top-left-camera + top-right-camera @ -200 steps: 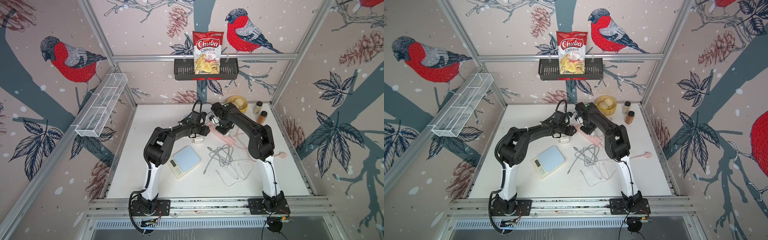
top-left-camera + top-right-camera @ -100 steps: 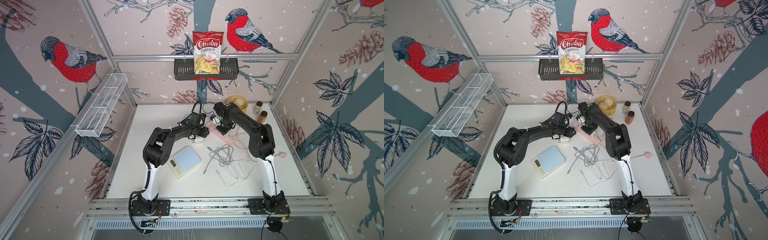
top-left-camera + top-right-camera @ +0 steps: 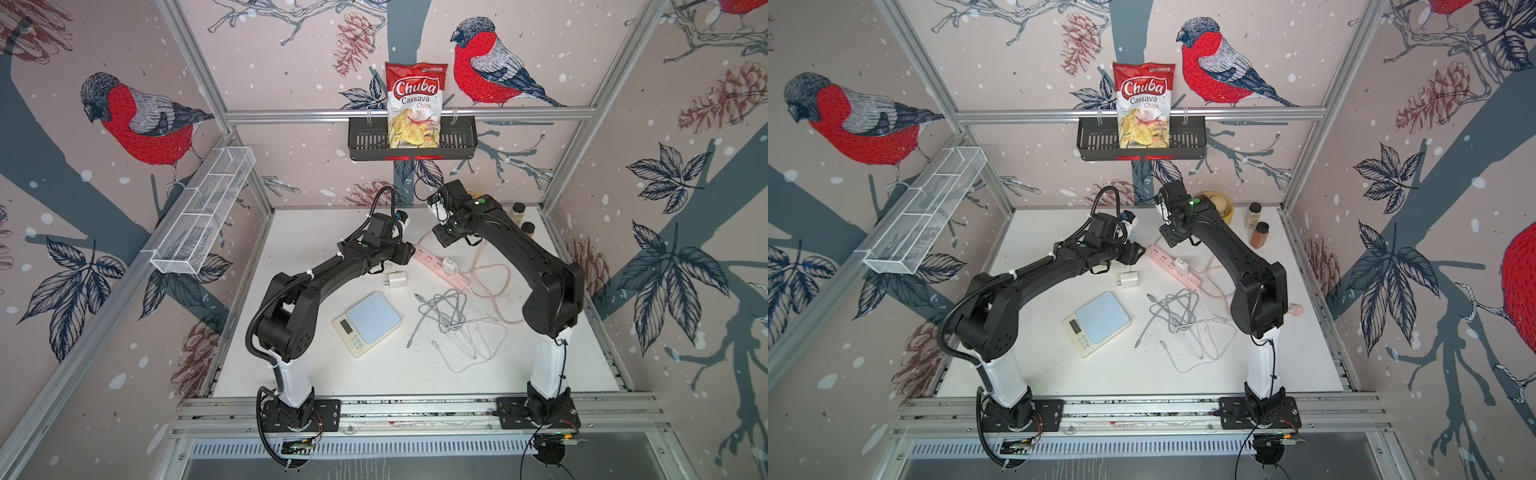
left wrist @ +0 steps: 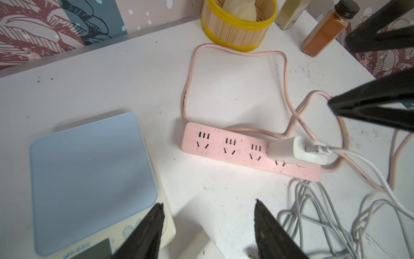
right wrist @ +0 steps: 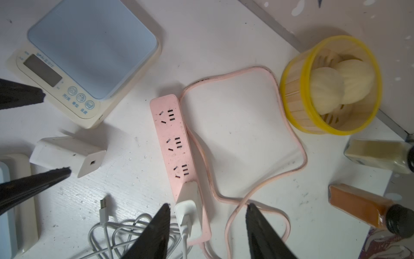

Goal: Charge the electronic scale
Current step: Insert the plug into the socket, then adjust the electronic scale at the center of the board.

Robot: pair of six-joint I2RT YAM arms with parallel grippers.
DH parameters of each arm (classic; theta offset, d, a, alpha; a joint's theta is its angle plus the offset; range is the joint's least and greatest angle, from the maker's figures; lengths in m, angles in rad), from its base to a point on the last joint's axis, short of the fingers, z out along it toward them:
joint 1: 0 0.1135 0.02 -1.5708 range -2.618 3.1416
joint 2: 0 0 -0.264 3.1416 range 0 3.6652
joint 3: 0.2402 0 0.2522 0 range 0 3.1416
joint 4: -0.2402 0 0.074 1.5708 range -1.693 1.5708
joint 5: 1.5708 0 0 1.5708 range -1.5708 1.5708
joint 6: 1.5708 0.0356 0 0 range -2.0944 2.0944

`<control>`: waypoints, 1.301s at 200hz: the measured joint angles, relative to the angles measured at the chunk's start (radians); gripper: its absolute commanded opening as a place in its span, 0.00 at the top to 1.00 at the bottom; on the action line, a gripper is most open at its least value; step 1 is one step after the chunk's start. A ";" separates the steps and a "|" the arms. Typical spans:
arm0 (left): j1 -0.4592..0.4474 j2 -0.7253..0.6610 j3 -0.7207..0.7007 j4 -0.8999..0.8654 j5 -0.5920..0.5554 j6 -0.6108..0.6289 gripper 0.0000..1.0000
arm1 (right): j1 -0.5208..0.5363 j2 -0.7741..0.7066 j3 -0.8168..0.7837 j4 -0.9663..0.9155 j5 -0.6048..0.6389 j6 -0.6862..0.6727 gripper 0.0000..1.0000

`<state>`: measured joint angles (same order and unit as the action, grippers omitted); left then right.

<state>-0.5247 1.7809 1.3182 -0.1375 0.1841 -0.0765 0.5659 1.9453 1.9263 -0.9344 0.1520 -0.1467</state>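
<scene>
Snagging is the risk: left gripper [image 4: 208, 203] and right gripper [image 5: 208, 205] stand spread and empty, and a pinch into the tangled cables [image 3: 451, 322] could drag the knot and tug the plugged charger [image 5: 189, 197], under the right fingers, off the power strip [image 5: 172, 139]. One scale [image 4: 89, 179] sits beside a left finger. Chargers: two, counting the loose charger [image 5: 67, 154]; strips: one; cable count unclear.

El. scales [image 3: 368, 322]: 2 seen
Pwr strip [image 5: 170, 139]: 1 seen
USB chargers [image 5: 67, 154] [image 5: 190, 201]: 2 seen
Spice jars [image 5: 378, 157] [image 5: 358, 206]: 2 seen
Steamer basket [image 5: 295, 101]: 1, held 2 buns [image 5: 324, 89]
Chips bag [image 3: 415, 104]: 1 seen
Cables [image 3: 449, 316]: tangled, cnt unclear
</scene>
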 measured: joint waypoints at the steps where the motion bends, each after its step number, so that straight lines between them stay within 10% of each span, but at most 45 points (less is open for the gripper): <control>1: 0.000 -0.003 -0.003 -0.001 -0.002 0.000 0.37 | 0.002 -0.006 -0.006 0.004 0.002 0.003 0.46; 69: 0.132 -0.427 -0.413 -0.027 -0.034 -0.008 0.35 | 0.359 -0.635 -0.797 0.348 0.164 0.317 0.51; 106: 0.257 -0.564 -0.602 -0.040 0.006 -0.060 0.35 | 0.613 -0.671 -1.109 0.563 0.171 0.615 0.55; 185: 0.325 -0.349 -0.646 -0.040 0.269 -0.137 0.38 | 0.745 -0.148 -0.853 0.829 0.036 0.800 0.59; 260: 0.326 -0.521 -0.834 0.053 0.281 -0.245 0.42 | 0.571 -0.193 -0.983 0.912 -0.119 0.805 0.59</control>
<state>-0.1986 1.2594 0.4843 -0.0845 0.4652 -0.3214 1.1366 1.7519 0.9428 -0.0223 0.0330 0.6579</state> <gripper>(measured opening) 0.585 0.397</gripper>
